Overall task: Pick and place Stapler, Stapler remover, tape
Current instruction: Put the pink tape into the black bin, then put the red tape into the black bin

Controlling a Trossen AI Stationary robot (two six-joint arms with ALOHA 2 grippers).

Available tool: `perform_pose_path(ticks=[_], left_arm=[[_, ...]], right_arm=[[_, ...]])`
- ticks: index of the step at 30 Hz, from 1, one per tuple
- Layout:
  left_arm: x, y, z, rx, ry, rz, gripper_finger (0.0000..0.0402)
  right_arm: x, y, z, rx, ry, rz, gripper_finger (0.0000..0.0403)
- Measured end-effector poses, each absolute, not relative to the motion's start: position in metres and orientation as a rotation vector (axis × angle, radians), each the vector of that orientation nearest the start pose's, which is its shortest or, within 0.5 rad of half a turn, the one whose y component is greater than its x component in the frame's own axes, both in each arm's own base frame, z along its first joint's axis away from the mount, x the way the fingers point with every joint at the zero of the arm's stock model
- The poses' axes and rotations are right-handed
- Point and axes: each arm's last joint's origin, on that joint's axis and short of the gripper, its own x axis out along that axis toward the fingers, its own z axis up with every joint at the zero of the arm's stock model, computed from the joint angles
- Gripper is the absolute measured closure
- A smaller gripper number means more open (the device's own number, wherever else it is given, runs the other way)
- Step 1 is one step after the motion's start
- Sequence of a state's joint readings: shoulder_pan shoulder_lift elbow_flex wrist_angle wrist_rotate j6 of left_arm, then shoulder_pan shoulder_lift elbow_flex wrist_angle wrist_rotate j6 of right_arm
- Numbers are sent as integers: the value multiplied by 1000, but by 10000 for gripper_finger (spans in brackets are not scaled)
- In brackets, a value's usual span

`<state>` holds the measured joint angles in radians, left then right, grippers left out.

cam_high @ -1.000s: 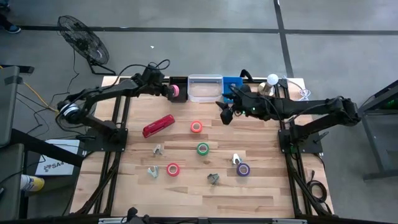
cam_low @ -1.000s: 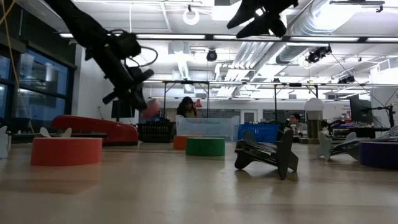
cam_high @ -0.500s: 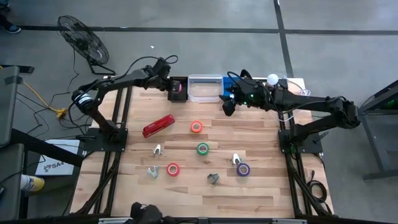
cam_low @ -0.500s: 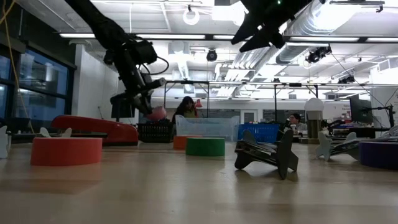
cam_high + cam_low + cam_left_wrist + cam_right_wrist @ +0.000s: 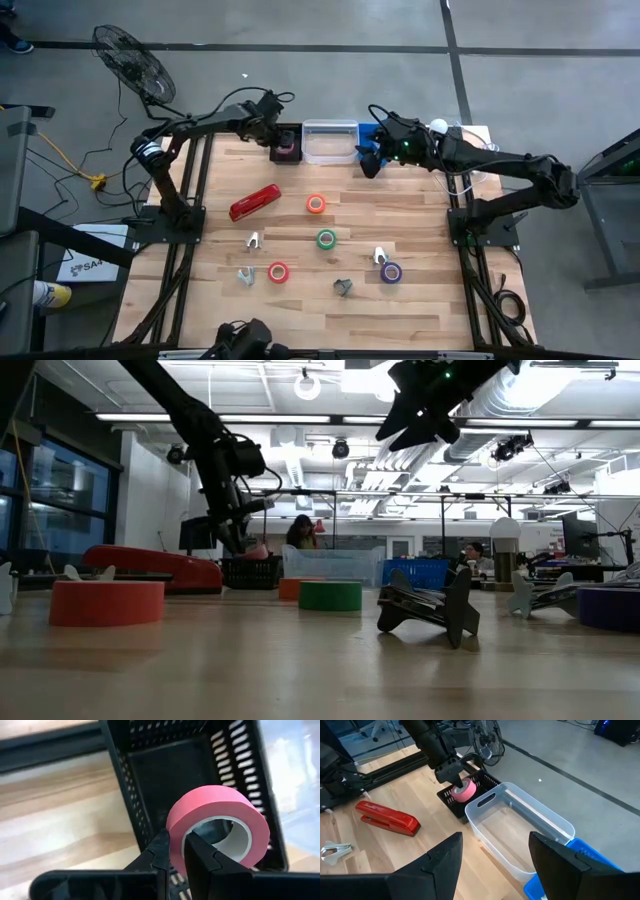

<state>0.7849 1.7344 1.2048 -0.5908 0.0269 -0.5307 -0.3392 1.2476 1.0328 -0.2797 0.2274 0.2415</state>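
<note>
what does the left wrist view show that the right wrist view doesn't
Only the left wrist view: the left gripper up close, its fingers shut on the pink tape's wall, and the basket's bare floor.
Only the right wrist view: the stapler, the blue bin, a fan.
Both: pink tape over the black basket.

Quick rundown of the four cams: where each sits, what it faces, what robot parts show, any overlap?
High: overhead, straight down on the table; both arms, left gripper holding the pink tape roll over the black basket.
Low: tabletop height, level toward the room; both arms enter from above.
Left wrist: on the left arm, looking into the basket; own fingers pinch the roll.
Right wrist: on the right arm, facing the clear bin; right gripper open.
Shared: red stapler in high, low and right wrist.
</note>
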Motion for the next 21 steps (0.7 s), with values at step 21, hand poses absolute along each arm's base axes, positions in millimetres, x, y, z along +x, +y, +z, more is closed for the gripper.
perform_pose_path(ticks=[21], left_arm=[[244, 241, 203, -943, 929, 926, 280]], right_arm=[[250, -110, 314, 270, 439, -583, 183]])
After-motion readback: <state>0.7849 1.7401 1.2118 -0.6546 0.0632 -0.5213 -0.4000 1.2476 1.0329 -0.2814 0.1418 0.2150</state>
